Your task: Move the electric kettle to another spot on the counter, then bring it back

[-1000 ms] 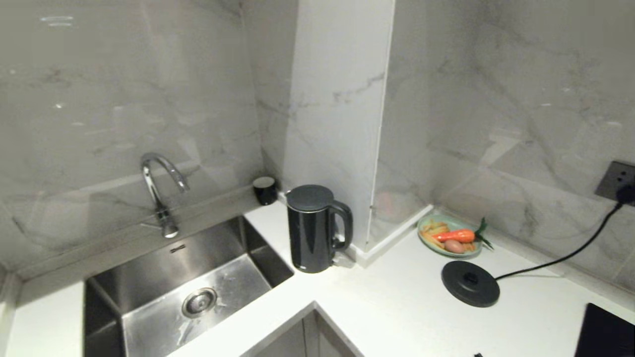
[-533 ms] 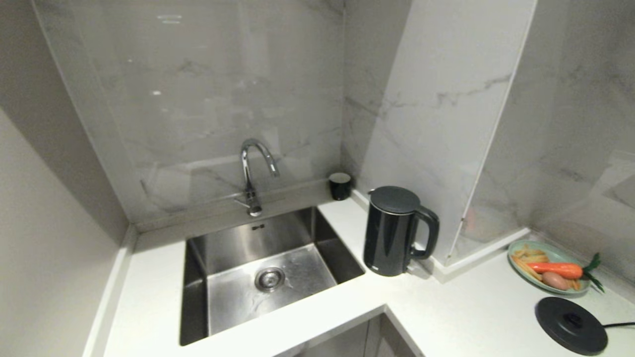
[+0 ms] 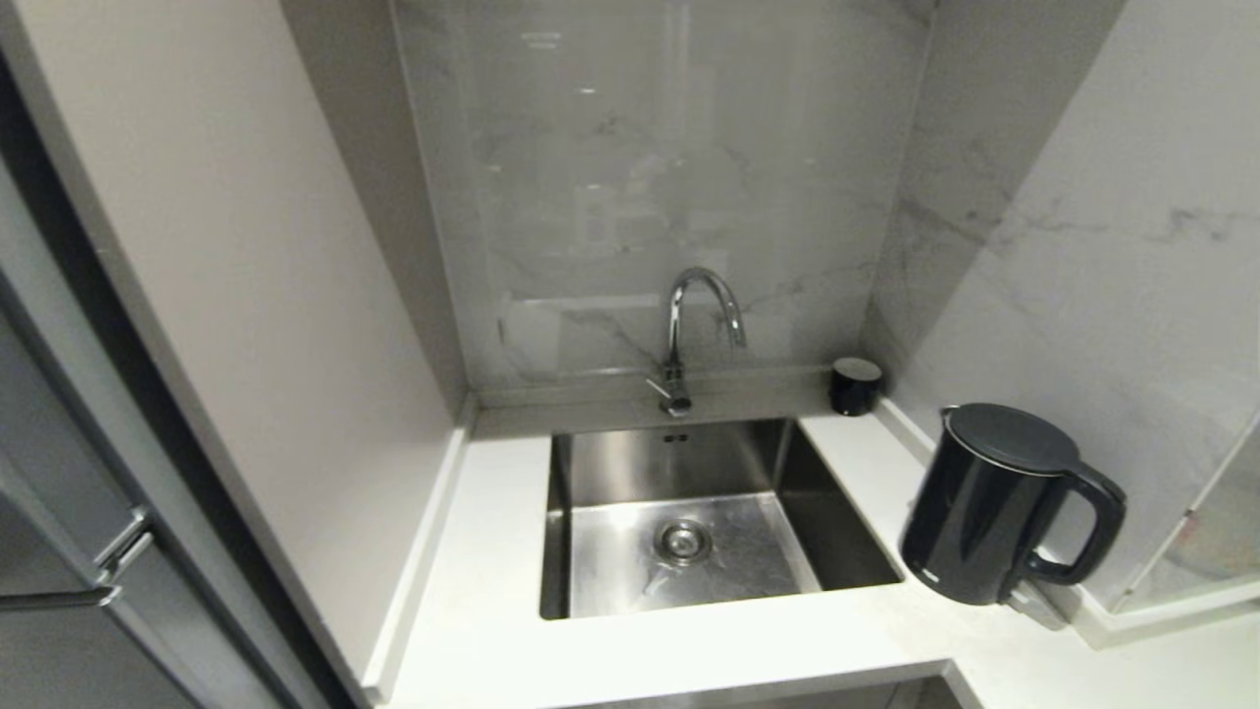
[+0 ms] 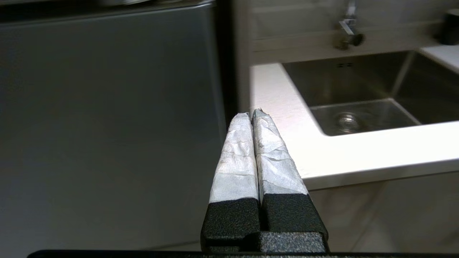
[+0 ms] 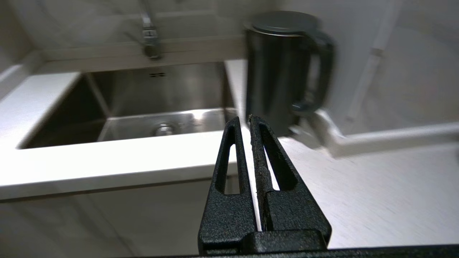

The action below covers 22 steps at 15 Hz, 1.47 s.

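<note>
Though lettered illegibly, electric kettle (image 3: pixel 984 512) upright.

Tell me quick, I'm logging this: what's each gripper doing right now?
Left gripper: shut, holding nothing.
Right gripper: shut, holding nothing, short of the electric kettle.

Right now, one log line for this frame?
kettle: upright on counter, right of sink | left gripper: shut, empty | right gripper: shut, empty, short of kettle
</note>
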Available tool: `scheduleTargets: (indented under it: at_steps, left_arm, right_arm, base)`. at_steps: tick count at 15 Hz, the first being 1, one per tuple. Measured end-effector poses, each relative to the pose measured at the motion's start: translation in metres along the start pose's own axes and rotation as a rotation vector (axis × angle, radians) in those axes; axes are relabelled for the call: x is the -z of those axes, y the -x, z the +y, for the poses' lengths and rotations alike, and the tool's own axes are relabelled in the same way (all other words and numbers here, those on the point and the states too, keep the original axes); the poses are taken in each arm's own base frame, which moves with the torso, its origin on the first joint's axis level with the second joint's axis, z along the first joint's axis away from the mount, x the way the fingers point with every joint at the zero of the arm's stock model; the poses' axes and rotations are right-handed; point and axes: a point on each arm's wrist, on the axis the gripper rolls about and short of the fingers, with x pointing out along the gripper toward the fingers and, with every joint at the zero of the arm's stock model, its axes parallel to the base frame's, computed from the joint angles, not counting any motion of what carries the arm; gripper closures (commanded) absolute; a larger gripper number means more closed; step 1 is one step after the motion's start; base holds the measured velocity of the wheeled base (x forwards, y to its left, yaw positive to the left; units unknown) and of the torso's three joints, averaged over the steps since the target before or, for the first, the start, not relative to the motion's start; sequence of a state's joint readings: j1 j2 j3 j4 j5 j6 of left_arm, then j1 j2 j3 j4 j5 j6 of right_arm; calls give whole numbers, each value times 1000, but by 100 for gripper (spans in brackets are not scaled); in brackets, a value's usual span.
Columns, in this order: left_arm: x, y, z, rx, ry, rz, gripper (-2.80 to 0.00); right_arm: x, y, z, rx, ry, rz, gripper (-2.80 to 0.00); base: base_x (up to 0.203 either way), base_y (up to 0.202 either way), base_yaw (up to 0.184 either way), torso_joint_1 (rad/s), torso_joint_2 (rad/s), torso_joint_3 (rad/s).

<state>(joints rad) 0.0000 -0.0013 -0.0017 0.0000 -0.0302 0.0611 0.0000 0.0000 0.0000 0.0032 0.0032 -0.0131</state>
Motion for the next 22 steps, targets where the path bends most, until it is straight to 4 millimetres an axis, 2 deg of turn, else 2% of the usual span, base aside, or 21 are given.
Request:
scheduleTargets:
  at_steps: [3, 12, 18, 22]
  left_arm:
    - [0, 0, 0, 0, 0, -2, 0]
    - [0, 0, 0, 1, 0, -1, 0]
    - [0, 0, 0, 1, 0, -1, 0]
    - [0, 0, 0, 0, 0, -1, 0]
  right_arm:
    - [0, 0, 0, 0, 0, 0, 0]
    - [0, 0, 0, 1, 0, 1, 0]
    - [0, 0, 0, 1, 0, 1, 0]
    - [0, 0, 0, 0, 0, 1, 0]
  base:
    - [-2, -4, 120, 4, -2, -1]
    - [0, 0, 0, 0, 0, 0]
    - [0, 139, -9, 1, 2, 1]
    - [0, 0, 0, 0, 0, 0]
